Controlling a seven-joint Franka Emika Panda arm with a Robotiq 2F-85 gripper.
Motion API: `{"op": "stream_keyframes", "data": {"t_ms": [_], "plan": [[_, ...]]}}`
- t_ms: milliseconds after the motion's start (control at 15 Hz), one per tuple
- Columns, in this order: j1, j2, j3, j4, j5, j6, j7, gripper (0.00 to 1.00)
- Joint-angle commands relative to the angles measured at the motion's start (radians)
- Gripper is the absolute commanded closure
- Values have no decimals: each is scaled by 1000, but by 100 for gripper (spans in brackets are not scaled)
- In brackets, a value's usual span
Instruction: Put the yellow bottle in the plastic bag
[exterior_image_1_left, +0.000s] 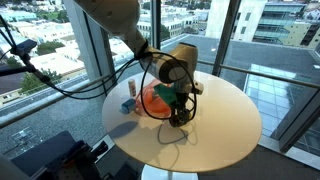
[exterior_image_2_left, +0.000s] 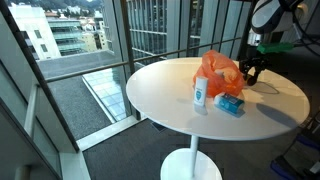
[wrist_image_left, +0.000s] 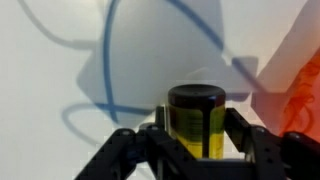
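In the wrist view a yellow bottle (wrist_image_left: 196, 122) with a black cap sits between my gripper (wrist_image_left: 196, 140) fingers, which are closed against its sides. An orange plastic bag (wrist_image_left: 302, 95) shows at the right edge of that view. In both exterior views the gripper (exterior_image_1_left: 179, 112) (exterior_image_2_left: 251, 72) hangs just beside the orange bag (exterior_image_1_left: 157, 99) (exterior_image_2_left: 221, 75) on the round white table (exterior_image_1_left: 215, 135) (exterior_image_2_left: 180, 110). The bottle is too small to make out in the exterior views.
A white bottle with a teal label (exterior_image_2_left: 200, 90) and a blue packet (exterior_image_2_left: 230, 104) stand beside the bag. Glass walls surround the table. Cables hang from the arm.
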Motion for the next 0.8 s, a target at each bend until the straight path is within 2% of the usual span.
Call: {"op": "stream_keyframes", "data": {"t_ms": [0, 67, 333, 733], "plan": [[3, -16, -1, -1, -21, -4, 21, 66], [-2, -31, 5, -6, -13, -21, 8, 71], [-7, -113, 16, -45, -3, -65, -23, 71], [1, -314, 47, -126, 3, -158, -75, 71]]}}
